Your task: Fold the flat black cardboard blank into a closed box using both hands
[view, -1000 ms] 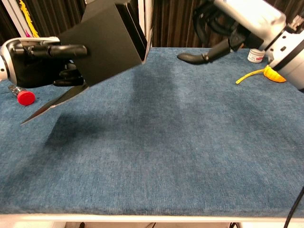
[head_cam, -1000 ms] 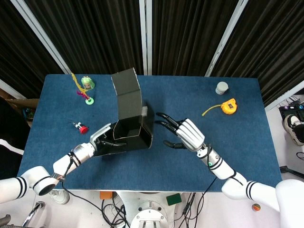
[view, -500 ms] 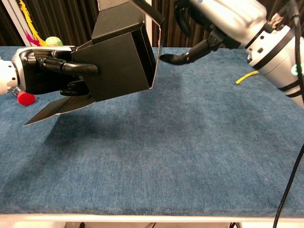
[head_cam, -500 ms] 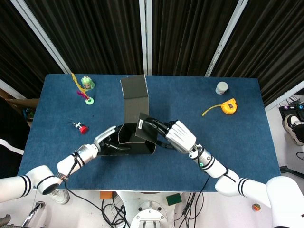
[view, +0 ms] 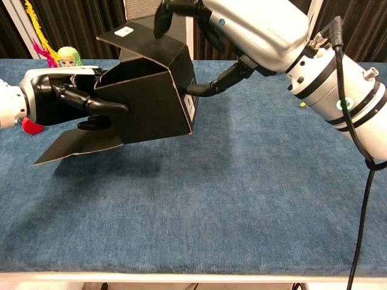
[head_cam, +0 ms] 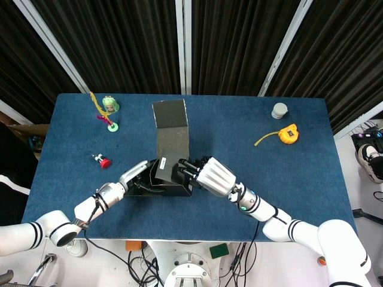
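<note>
Left hand (view: 57, 103) grips black box (view: 151, 96) by its left wall, over middle of table. Right hand (head_cam: 206, 173), open and apart a second ago, now presses a flap inward, apparently; closing underway, lid upright.

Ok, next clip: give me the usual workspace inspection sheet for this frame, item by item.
Surface: blue cloth-covered table.
Job's things: black cardboard box, partly folded, lifted off the table; long lid flap open, one side flap hanging at left.
Clutter: yellow tape measure, small grey tub, green-headed toy, small red item.
Hands: left hand grips the box's left side; right hand presses fingers on a top flap.
Cables: black cable hanging off the right arm.
Surroundings: dark curtain behind.
</note>
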`<state>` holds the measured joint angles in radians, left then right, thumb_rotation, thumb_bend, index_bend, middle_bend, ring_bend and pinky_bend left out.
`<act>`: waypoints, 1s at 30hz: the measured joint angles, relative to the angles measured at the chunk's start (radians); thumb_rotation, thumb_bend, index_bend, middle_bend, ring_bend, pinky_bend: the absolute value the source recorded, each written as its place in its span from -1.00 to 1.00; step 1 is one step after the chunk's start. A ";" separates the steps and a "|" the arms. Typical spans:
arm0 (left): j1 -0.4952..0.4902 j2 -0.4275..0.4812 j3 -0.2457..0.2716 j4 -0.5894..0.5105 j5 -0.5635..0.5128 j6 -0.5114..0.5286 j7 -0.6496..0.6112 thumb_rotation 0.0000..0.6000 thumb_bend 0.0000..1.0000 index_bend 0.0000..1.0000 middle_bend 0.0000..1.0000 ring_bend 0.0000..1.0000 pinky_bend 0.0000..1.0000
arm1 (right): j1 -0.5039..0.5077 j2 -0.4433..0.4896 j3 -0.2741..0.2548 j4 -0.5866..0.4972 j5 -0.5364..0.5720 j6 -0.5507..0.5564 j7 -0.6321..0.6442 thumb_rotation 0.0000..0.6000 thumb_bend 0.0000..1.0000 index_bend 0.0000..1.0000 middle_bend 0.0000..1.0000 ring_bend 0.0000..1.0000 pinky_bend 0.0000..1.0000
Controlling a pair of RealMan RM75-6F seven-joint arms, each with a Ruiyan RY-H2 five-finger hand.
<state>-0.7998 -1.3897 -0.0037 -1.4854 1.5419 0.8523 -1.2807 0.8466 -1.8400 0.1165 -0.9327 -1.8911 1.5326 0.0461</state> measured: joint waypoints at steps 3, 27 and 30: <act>0.002 -0.009 -0.001 0.005 -0.008 -0.003 0.044 1.00 -0.73 -0.51 -0.52 0.05 0.79 | 0.005 0.005 -0.013 0.001 0.003 -0.032 -0.010 1.00 -0.90 0.02 -0.21 0.50 1.00; 0.007 -0.224 -0.027 0.160 -0.136 -0.074 0.523 1.00 -0.73 -0.56 -0.53 0.05 0.78 | -0.002 -0.025 -0.151 0.154 -0.037 -0.106 -0.075 1.00 -0.84 0.01 -0.24 0.50 1.00; 0.009 -0.238 -0.039 0.170 -0.157 -0.088 0.550 1.00 -0.73 -0.60 -0.54 0.05 0.78 | 0.000 -0.051 -0.158 0.198 -0.041 -0.097 -0.059 1.00 -0.84 0.01 -0.23 0.50 1.00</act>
<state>-0.7911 -1.6282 -0.0424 -1.3156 1.3849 0.7646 -0.7306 0.8471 -1.8907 -0.0417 -0.7349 -1.9318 1.4356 -0.0127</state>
